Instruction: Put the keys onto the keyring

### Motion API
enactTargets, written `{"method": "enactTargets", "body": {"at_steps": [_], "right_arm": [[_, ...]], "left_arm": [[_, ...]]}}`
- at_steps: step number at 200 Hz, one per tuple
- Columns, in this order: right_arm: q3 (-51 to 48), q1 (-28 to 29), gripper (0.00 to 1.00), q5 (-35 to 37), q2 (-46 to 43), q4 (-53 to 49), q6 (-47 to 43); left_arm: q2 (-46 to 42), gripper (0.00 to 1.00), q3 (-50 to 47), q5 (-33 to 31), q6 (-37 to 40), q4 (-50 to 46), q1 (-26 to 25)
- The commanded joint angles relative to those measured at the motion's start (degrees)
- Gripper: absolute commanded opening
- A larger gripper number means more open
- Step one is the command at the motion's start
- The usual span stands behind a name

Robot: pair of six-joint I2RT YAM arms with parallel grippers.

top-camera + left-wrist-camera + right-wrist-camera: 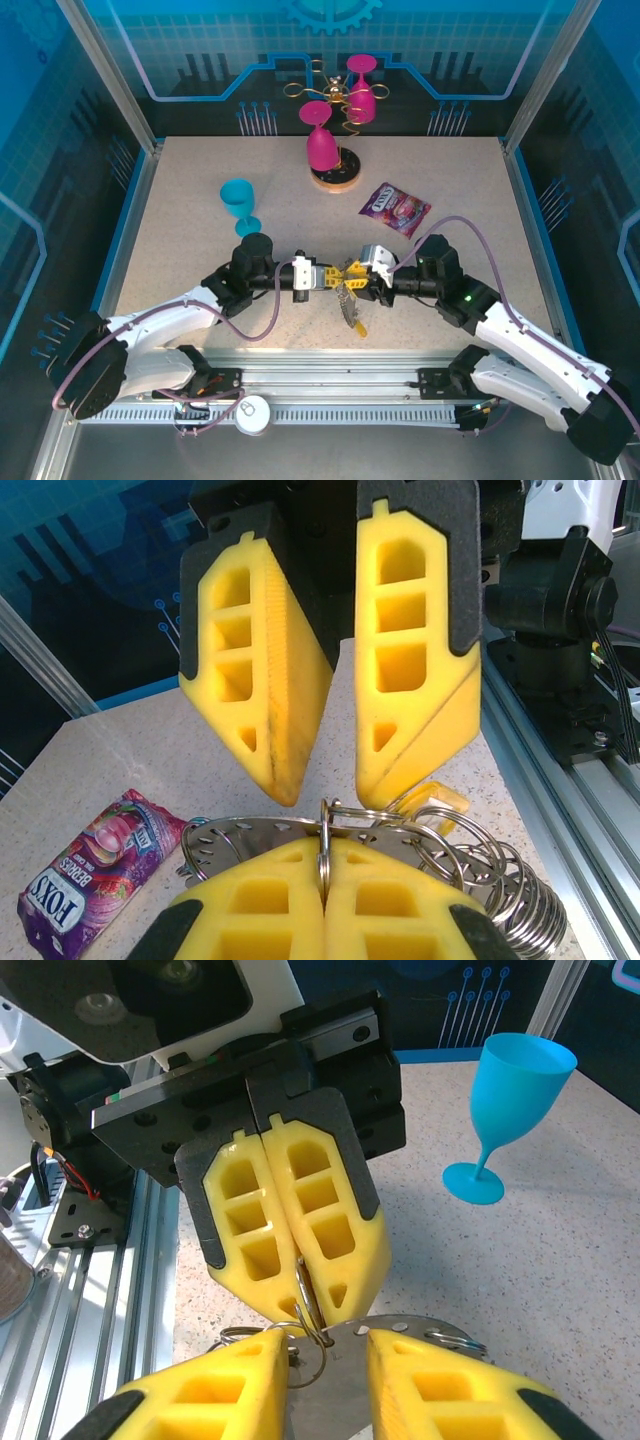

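Observation:
The keyring (250, 835) is a flat metal plate with holes that carries several split rings (500, 880). My left gripper (323, 855) is shut on one upright ring of it, well above the table in the middle (335, 280). My right gripper (330, 1360) faces it tip to tip. Its fingers (400, 680) stand apart, one either side of that ring, with the plate (400, 1345) showing in the gap and nothing clamped. A key with a yellow head (435, 800) (358, 326) lies by the rings, and it sits below the grippers in the top view.
A teal cup (238, 200) stands left of centre, behind my left arm. A purple snack packet (395, 210) lies behind the right gripper. A gold wire stand with pink glasses (335, 130) is at the back. The metal rail (330, 385) runs along the near edge.

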Motion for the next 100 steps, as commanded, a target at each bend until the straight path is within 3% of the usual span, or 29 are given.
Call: {"method": "enactTargets", "body": {"at_steps": [1,79,100], "right_arm": [[0.5,1.0,0.24,-0.5,0.5,1.7,-1.7],[1.8,2.6,0.2,-0.4,3.2,2.2,-4.8],[2.8,3.1,0.13,-1.2,4.3,0.8,-6.9]], "left_arm": [[0.2,0.0,-0.5,2.8,-0.6,2.9,0.5],[0.8,0.0,0.5,6.9,-2.1,1.8,0.5],[1.2,0.0,1.0,7.6,-2.9,1.7,0.5]]}}
